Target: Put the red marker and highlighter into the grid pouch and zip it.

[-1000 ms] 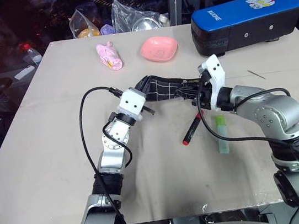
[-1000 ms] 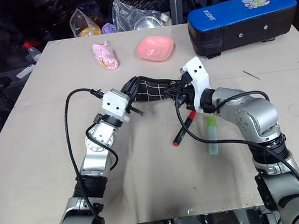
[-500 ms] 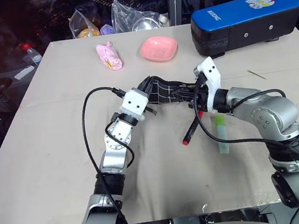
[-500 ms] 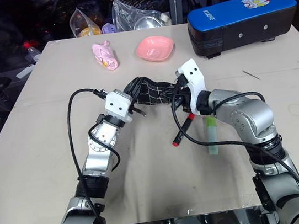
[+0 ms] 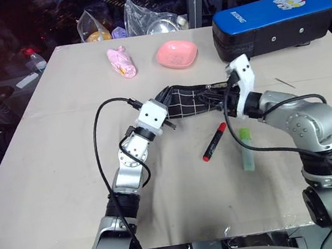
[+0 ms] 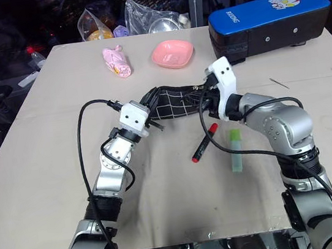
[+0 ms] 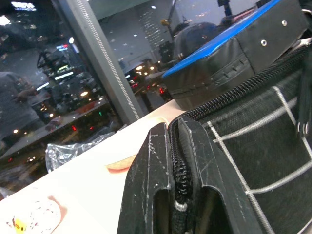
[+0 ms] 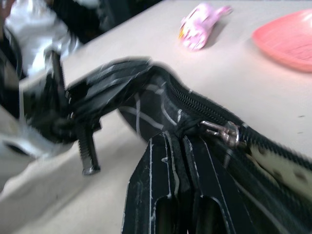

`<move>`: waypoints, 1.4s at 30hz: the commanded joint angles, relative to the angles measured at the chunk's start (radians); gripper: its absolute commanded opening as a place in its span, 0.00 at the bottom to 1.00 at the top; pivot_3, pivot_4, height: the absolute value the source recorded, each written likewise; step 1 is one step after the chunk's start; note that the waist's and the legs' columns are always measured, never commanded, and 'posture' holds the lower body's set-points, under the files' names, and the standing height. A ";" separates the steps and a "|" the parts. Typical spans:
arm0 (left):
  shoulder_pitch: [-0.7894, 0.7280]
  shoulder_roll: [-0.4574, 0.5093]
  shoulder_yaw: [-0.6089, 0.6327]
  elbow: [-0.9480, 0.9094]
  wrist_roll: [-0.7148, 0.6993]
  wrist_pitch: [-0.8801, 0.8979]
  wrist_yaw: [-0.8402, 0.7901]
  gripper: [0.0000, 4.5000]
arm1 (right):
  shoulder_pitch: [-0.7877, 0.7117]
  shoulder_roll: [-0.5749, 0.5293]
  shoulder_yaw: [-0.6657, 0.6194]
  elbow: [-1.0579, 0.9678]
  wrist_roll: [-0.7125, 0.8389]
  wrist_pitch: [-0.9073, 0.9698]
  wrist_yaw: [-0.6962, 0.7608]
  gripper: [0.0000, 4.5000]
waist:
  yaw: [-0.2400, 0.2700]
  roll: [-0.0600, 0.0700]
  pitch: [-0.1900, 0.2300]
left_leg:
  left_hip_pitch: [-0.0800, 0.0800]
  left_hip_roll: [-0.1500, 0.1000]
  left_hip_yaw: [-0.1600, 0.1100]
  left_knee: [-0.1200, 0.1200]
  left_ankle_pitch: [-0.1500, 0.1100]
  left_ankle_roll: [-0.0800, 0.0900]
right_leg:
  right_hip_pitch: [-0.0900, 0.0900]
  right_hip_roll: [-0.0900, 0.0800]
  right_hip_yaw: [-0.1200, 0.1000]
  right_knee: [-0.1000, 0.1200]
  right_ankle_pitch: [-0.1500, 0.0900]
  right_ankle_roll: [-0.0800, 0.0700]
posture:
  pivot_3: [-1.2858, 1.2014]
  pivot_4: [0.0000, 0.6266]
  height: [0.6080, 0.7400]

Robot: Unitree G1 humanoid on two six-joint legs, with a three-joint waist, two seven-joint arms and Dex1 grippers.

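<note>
Both grippers are holding the grid pouch [image 5: 190,100] stretched between them above the table [image 5: 60,164]. The left gripper [image 5: 166,119] is pinching the pouch's left end, fingers pressed together on the zipper edge; the right gripper [image 5: 221,96] is pinching the right end beside the zipper pull [image 8: 222,131]. The red marker [image 5: 214,142] and highlighter [image 5: 247,149] are lying on the table, just beside each other, below the pouch.

Even overhead light falls on the pale bench [image 5: 46,153], casting soft shadows, while beyond its far edge all is dark with reflected light specks, and the right wrist view is motion-blurred.
</note>
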 commanded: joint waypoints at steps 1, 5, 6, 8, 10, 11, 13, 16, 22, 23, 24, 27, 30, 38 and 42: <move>0.001 -0.007 -0.006 -0.056 0.006 0.003 0.012 0.01 | 0.031 0.002 -0.041 -0.059 0.032 0.003 -0.019 0.00 | 0.000 0.000 0.000 | 0.000 0.000 0.000 0.000 0.000 0.000 | 0.000 0.000 0.000 0.000 0.000 0.000 | 0.52 0.24 1.00; 0.004 -0.018 -0.014 -0.068 0.010 0.017 0.018 0.01 | 0.101 -0.005 -0.042 -0.107 0.032 0.008 -0.046 0.00 | 0.000 0.000 0.000 | 0.000 0.000 0.000 0.000 0.000 0.000 | 0.000 0.000 0.000 0.000 0.000 0.000 | 0.52 0.24 1.00; 0.006 -0.020 -0.018 -0.071 0.012 0.019 0.017 0.01 | 0.113 -0.004 -0.043 -0.113 0.032 0.008 -0.055 0.00 | 0.000 0.000 0.000 | -0.001 0.000 0.000 0.000 0.000 0.000 | 0.000 0.000 0.000 0.000 0.000 0.000 | 0.52 0.24 1.00; 0.009 -0.024 -0.022 -0.075 0.016 0.020 0.016 0.01 | 0.135 0.001 -0.046 -0.124 0.031 0.008 -0.071 0.00 | 0.000 0.000 0.000 | 0.000 0.000 0.000 0.000 0.000 0.000 | 0.000 0.000 0.000 0.000 0.000 0.000 | 0.52 0.24 1.00; 0.014 -0.026 -0.025 -0.079 0.019 0.024 0.017 0.01 | 0.155 0.004 -0.044 -0.134 0.025 0.001 -0.088 0.00 | 0.000 0.000 0.000 | 0.000 0.000 0.000 0.000 0.000 0.000 | 0.000 0.000 0.000 0.000 0.000 0.000 | 0.52 0.24 1.00; 0.015 -0.028 -0.027 -0.080 0.020 0.026 0.017 0.01 | 0.162 0.009 -0.046 -0.139 0.024 -0.002 -0.099 0.00 | 0.000 0.000 0.000 | 0.000 0.000 0.000 0.000 0.000 0.000 | 0.000 0.000 0.000 0.000 0.000 0.000 | 0.52 0.24 1.00; 0.019 -0.031 -0.030 -0.085 0.023 0.030 0.019 0.01 | 0.172 0.021 -0.050 -0.147 0.020 -0.014 -0.120 0.00 | 0.000 0.000 0.000 | 0.000 0.000 0.000 0.000 0.000 0.000 | 0.000 0.000 0.000 0.000 0.000 0.000 | 0.52 0.24 1.00; 0.023 -0.033 -0.040 -0.089 0.028 0.031 0.015 0.01 | 0.173 0.038 -0.058 -0.149 0.036 -0.012 -0.134 0.00 | 0.000 0.000 0.000 | 0.000 0.000 0.000 0.000 0.000 0.000 | 0.000 0.000 0.000 0.000 0.000 0.000 | 0.52 0.24 1.00; 0.025 -0.032 -0.046 -0.091 0.032 0.030 0.018 0.01 | 0.178 0.026 -0.043 -0.145 0.035 -0.005 -0.135 0.00 | 0.002 0.000 0.000 | -0.001 0.000 -0.001 0.000 0.000 0.000 | 0.000 0.000 0.000 0.000 0.000 0.000 | 0.52 0.24 1.00; 0.027 -0.032 -0.046 -0.092 0.032 0.030 0.018 0.01 | 0.181 0.029 -0.042 -0.146 0.028 -0.013 -0.141 0.00 | 0.001 0.000 0.000 | -0.001 0.000 -0.001 0.000 0.000 0.000 | 0.000 0.000 0.000 0.000 0.000 0.000 | 0.52 0.24 1.00; 0.029 -0.032 -0.047 -0.094 0.032 0.030 0.019 0.01 | 0.183 0.035 -0.044 -0.146 0.028 -0.015 -0.149 0.00 | 0.001 0.000 0.000 | -0.001 0.000 -0.001 0.000 0.000 0.000 | 0.000 0.000 0.000 0.000 0.000 0.000 | 0.52 0.24 1.00; 0.035 -0.032 -0.049 -0.097 0.033 0.029 0.019 0.01 | 0.183 0.050 -0.047 -0.145 0.033 -0.015 -0.164 0.00 | 0.001 0.000 0.000 | -0.001 0.000 -0.001 0.000 0.000 0.000 | 0.000 0.000 0.000 0.000 0.000 0.000 | 0.52 0.24 1.00; 0.037 -0.032 -0.049 -0.097 0.034 0.029 0.019 0.01 | 0.179 0.058 -0.048 -0.143 0.039 -0.014 -0.170 0.00 | 0.001 0.000 0.000 | 0.000 0.000 -0.001 0.000 0.000 0.000 | 0.000 0.000 0.000 0.000 0.000 0.000 | 0.52 0.24 1.00; 0.036 -0.032 -0.049 -0.093 0.033 0.029 0.019 0.00 | 0.179 0.064 -0.049 -0.139 0.026 -0.026 -0.191 0.25 | 0.001 0.000 0.000 | -0.001 0.000 -0.001 0.000 0.000 0.000 | 0.000 0.000 0.000 0.000 0.000 0.000 | 0.52 0.24 1.00; 0.037 -0.032 -0.051 -0.093 0.033 0.028 0.017 0.00 | 0.174 0.080 -0.058 -0.137 0.037 -0.025 -0.206 0.25 | 0.001 0.000 0.000 | -0.001 0.000 -0.001 0.000 0.000 0.000 | 0.000 0.000 0.000 0.000 0.000 0.000 | 0.52 0.24 1.00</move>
